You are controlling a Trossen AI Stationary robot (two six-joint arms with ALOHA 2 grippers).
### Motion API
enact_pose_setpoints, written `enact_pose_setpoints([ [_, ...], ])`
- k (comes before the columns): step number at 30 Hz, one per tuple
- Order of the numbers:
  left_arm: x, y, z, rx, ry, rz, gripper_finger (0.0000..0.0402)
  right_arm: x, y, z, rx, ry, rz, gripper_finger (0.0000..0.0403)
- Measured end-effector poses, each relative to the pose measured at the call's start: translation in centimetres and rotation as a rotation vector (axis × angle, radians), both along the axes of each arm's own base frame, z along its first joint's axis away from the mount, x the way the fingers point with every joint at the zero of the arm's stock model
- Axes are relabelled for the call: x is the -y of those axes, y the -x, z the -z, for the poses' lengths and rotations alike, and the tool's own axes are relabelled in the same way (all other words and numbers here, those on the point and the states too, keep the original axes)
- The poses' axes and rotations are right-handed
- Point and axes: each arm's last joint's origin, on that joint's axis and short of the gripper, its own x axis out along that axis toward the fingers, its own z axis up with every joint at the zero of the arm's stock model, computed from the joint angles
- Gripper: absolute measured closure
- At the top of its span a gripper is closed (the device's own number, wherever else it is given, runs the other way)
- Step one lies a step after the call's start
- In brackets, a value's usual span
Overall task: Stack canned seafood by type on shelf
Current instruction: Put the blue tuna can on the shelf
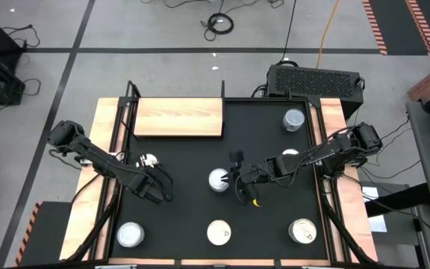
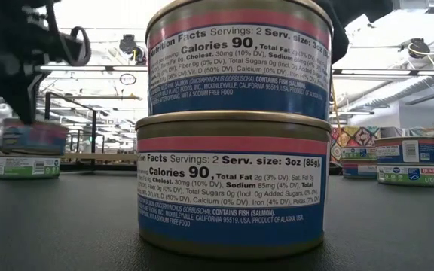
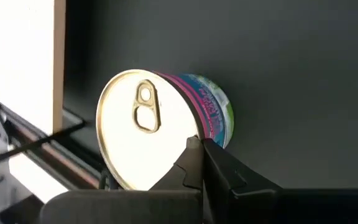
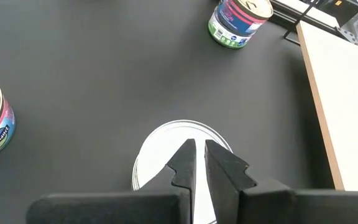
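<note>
On the black mat [image 1: 192, 157], the left gripper's fingers are gripping a can's rim; pale shelf [image 1: 178, 117] lies bare.

You are looking at shiny metal cans [image 2: 232, 184] wrapped in glossy printed paper labels, one lid with a pull-tab [image 3: 145, 109] gleaming pale gold, on a smooth matt black mat [image 1: 260, 134], with the pale wood-grain shelf [image 1: 178, 117] at eleven o'clock.

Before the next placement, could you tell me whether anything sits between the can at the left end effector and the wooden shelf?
Nothing visible does: only bare black mat separates the can at the left end effector from the empty shelf.
</note>
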Motion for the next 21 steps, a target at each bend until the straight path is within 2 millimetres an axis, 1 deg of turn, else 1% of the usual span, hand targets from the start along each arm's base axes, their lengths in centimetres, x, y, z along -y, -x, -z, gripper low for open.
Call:
enact_pose_setpoints([
  [6,0.0,-0.5,-1.5,0.069,-0.03,0.036,0.0401,0.0,0.0,0.0,0.0,0.0,0.0,0.0376],
  [11,-0.9,-0.9,-2.1,0.081,-0.065,0.032,0.0401,0.0,0.0,0.0,0.0,0.0,0.0,0.0376],
  [15,-2.7,-1.7,-2.3,0.067,-0.099,0.026,0.0401,0.0,0.0,0.0,0.0,0.0,0.001,0.0376],
  [21,-6.3,-2.8,-2.3,0.01,-0.131,0.035,0.0401,0.7,-0.1,0.0,0.0,-0.017,0.031,0.0376],
])
